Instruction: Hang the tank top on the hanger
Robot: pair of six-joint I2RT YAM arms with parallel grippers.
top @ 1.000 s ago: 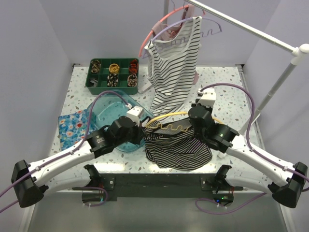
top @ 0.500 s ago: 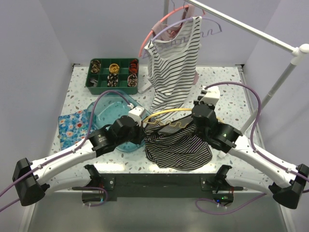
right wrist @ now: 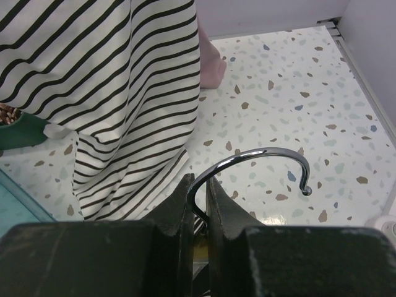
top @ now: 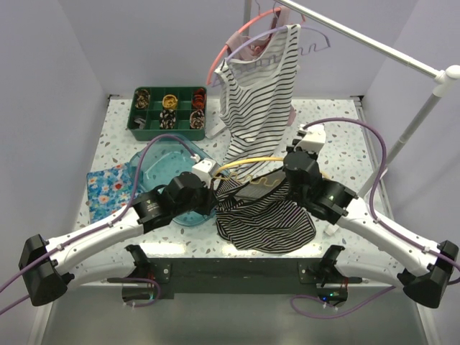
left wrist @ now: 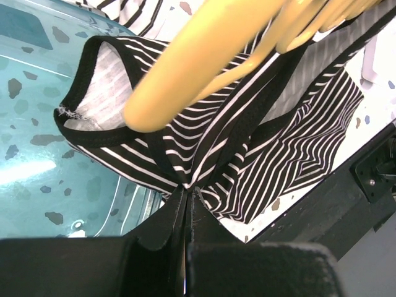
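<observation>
The tank top, black with thin white stripes, lies at the front middle of the table. My left gripper is shut on its left shoulder edge; in the left wrist view the fabric bunches at my closed gripper. The yellow hanger is lifted above the top's neck end, and its arm reaches in over the held armhole. My right gripper is shut on the hanger's metal hook, pinched at its stem in the right wrist view.
A mostly white striped tank top hangs from the rail on a lilac hanger, close behind the yellow hanger. A green compartment tray is back left, with a teal dish and a floral cloth at left.
My right gripper has lifted the hanger by its hook, up and slightly back. The hanger's left arm now rides higher over the tank top. My left gripper keeps its hold, barely moved.
</observation>
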